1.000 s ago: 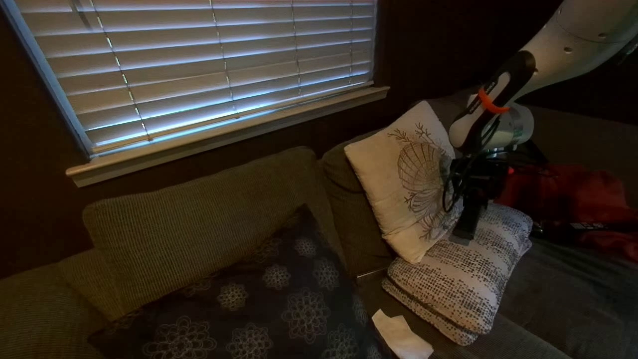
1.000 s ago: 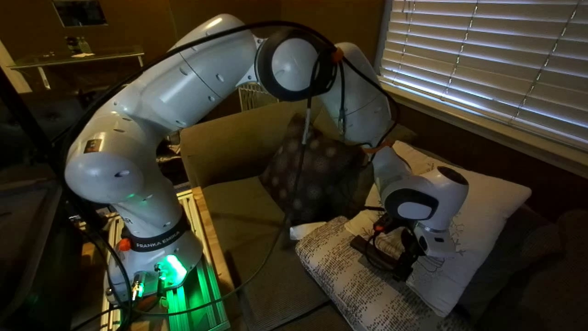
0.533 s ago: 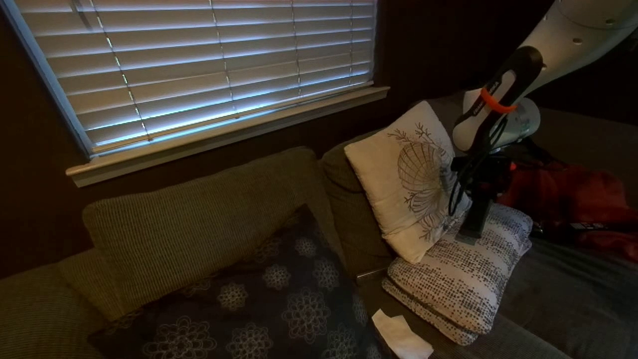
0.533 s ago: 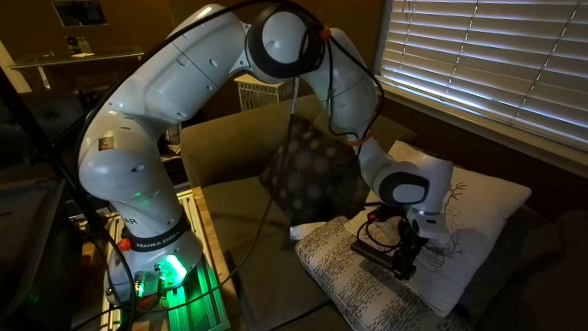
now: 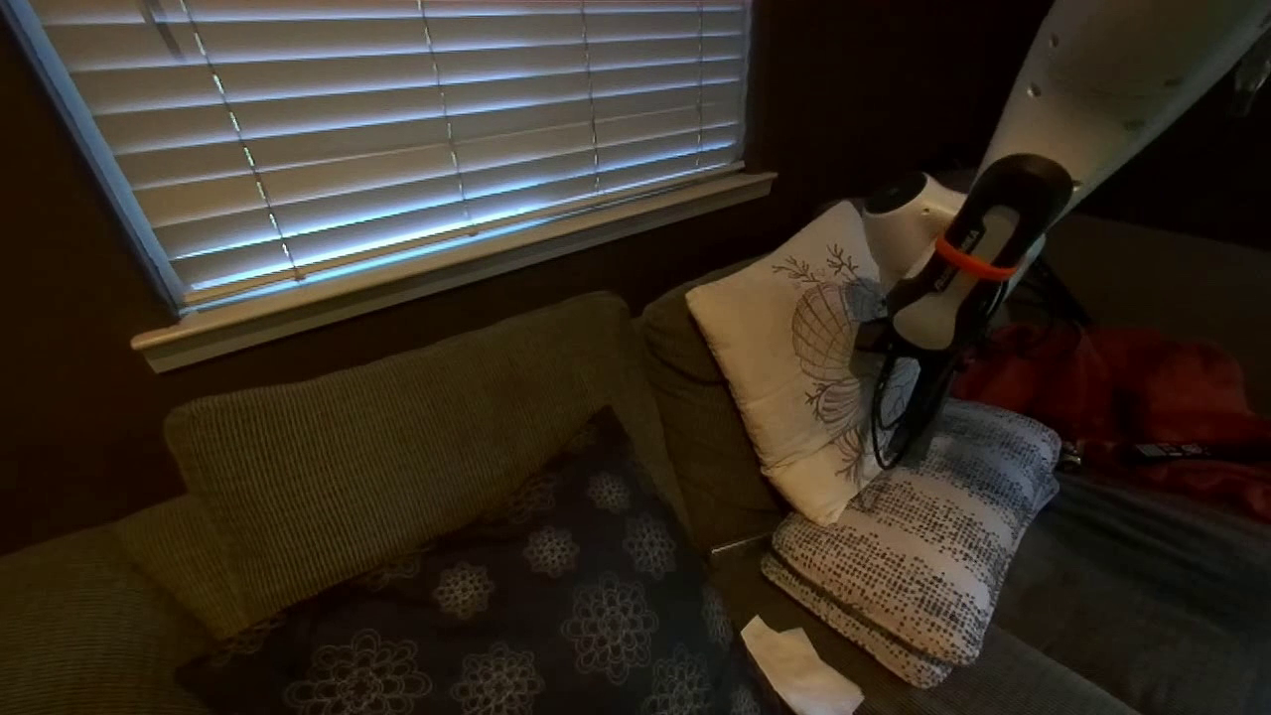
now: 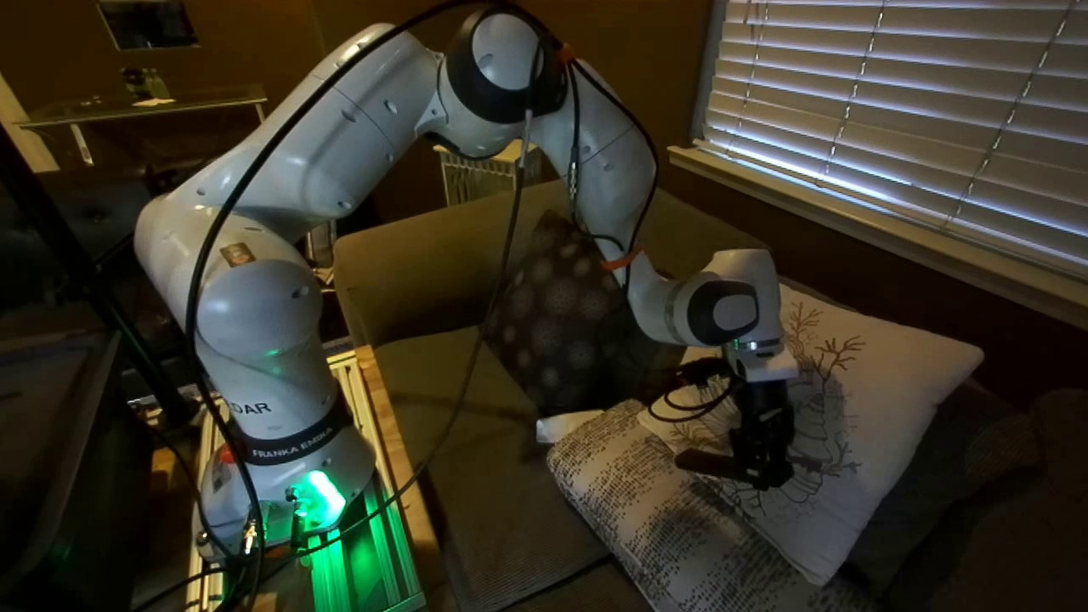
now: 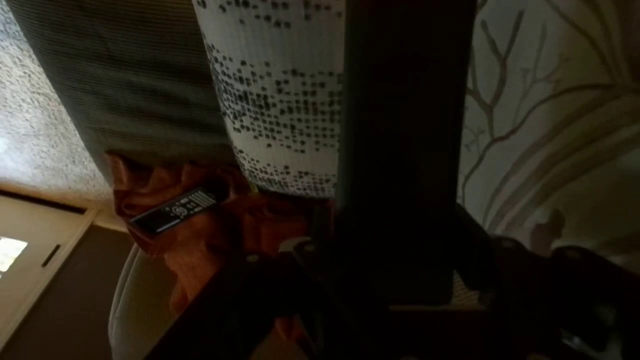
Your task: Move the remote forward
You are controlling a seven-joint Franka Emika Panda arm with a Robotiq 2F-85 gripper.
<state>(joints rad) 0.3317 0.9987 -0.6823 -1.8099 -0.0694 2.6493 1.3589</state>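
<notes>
The remote (image 6: 705, 464) is a slim dark bar that sticks out from my gripper (image 6: 761, 463) in an exterior view. In the wrist view the remote (image 7: 407, 125) runs up from between the fingers of my gripper (image 7: 400, 245), which are shut on its sides. It appears over the dotted cushion (image 6: 629, 484), in front of the white shell pillow (image 6: 884, 382). I cannot tell whether it touches either. In an exterior view, the gripper is mostly hidden behind the wrist and cables, with a dark bar shape (image 5: 918, 417) below them.
Another black remote-like device with buttons (image 7: 175, 212) lies on a red cloth (image 7: 195, 260) beyond the dotted cushion. A dark flowered pillow (image 5: 536, 596) leans on the sofa back. A white paper (image 5: 799, 665) lies beside the dotted cushion. A window sill (image 5: 447, 263) runs behind.
The arm has risen and its wrist has tilted. The gripper, still holding the remote, has risen a little over the cushion, and the remote lies more level in an exterior view.
</notes>
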